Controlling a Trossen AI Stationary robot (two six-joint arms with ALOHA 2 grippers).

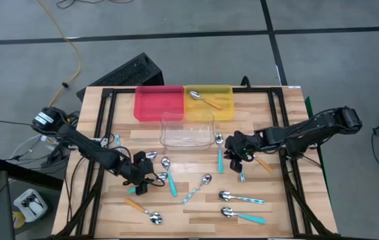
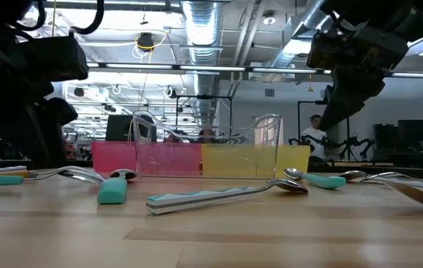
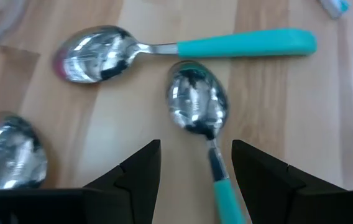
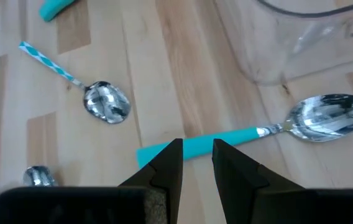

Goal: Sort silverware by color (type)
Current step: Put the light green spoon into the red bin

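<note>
Wooden table, scattered spoons, red tray, yellow tray, clear tray

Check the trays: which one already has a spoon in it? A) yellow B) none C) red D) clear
A: in the high view an orange-handled spoon lies in the yellow tray, while the red tray and the clear tray show no spoon inside.
</note>
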